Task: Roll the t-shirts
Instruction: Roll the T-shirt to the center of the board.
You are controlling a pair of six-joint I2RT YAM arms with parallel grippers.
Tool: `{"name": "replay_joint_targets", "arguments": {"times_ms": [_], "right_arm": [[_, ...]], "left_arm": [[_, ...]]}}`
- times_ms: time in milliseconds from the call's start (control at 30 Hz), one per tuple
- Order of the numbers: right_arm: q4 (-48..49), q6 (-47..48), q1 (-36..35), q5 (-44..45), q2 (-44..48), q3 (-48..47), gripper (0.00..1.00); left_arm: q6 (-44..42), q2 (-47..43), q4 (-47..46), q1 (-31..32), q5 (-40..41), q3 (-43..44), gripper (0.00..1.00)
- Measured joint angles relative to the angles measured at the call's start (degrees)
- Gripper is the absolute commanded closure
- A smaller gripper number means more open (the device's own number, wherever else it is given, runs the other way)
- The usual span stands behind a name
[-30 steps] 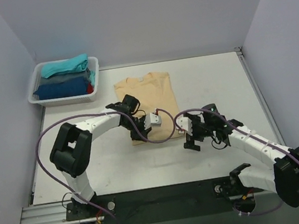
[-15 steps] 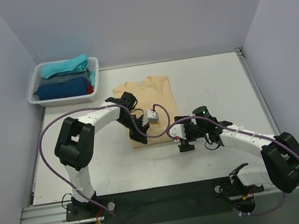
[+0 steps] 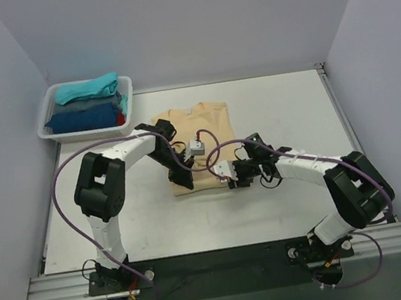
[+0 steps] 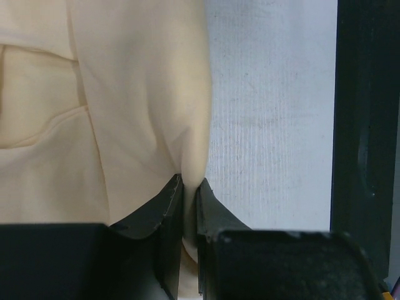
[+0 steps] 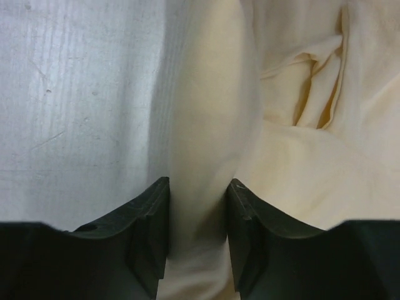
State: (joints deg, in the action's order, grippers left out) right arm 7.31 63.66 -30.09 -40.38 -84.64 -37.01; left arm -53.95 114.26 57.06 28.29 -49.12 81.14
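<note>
1. The tan t-shirt (image 3: 208, 122) lies folded flat on the table (image 3: 292, 106), with its near hem at both grippers and the rest stretching away ahead of them
2. The left gripper (image 4: 189, 184) is nearly closed, pinching the hem's left corner; the right gripper (image 5: 199, 184) is closing on a ridge of hem between its jaws
3. The step in hand looks like seizing the hem to start the roll
4. The next move calls for both grippers to turn the hem forward evenly
5. The other t-shirts (image 3: 87, 99) sit in a basket (image 3: 44, 126), well beyond the left gripper

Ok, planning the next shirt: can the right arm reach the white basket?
Probably not: the basket sits far left beyond the left arm, and the right hand is closing on the beige t-shirt.
</note>
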Motion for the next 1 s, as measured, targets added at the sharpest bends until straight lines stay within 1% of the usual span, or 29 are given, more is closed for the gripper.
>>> {"name": "replay_joint_targets", "arguments": {"times_ms": [33, 67, 167, 233, 267, 333, 500, 567, 733, 867, 1000], "right_arm": [[-1.31, 0.04, 0.0, 0.13, -1.14, -1.68, 0.72], [-2.62, 0.09, 0.0, 0.22, -1.95, -3.28, 0.79], [-7.37, -0.15, 0.13, 0.24, -3.78, -8.0, 0.86], [-11.15, -0.68, 0.33, -0.11, -4.74, -11.21, 0.87], [-13.14, -0.92, 0.55, -0.59, -5.14, -12.74, 0.9], [-18.36, -1.46, 1.11, -1.68, -6.43, -16.59, 0.91], [-33.03, -3.87, 2.58, -5.66, -13.05, -28.39, 0.95], [-36.92, -4.98, 3.13, -6.99, -15.08, -31.28, 1.0], [-44.68, -6.71, 4.04, -9.55, -17.2, -33.92, 1.0], [-48.37, -9.46, 4.72, -12.39, -18.91, -34.4, 1.0], [-51.8, -12.15, 5.79, -15.74, -23.5, -36.52, 1.0]], "left_arm": [[-0.22, 0.11, 0.59, -0.44, -0.35, 0.31, 1.0], [-0.35, 0.11, 1.14, -1.05, -0.72, 0.61, 1.0], [-0.37, 0.11, 2.32, -2.64, -1.55, 1.38, 1.0], [-0.26, 0.11, 3.06, -3.48, -2.32, 1.64, 1.0], [-0.22, 0.11, 3.45, -3.78, -2.73, 1.66, 1.0], [-0.09, 0.13, 4.52, -4.11, -3.72, 1.73, 1.0], [0.37, 1.99, 10.25, -4.37, -5.81, 4.11, 1.0], [0.26, 3.96, 12.74, -4.39, -6.43, 5.73, 1.0], [-0.17, 9.22, 15.82, -4.52, -8.28, 8.48, 1.0], [1.07, 10.71, 17.03, -4.9, -9.27, 9.11, 1.0], [3.67, 11.74, 17.62, -5.55, -9.81, 9.11, 1.0]]}}
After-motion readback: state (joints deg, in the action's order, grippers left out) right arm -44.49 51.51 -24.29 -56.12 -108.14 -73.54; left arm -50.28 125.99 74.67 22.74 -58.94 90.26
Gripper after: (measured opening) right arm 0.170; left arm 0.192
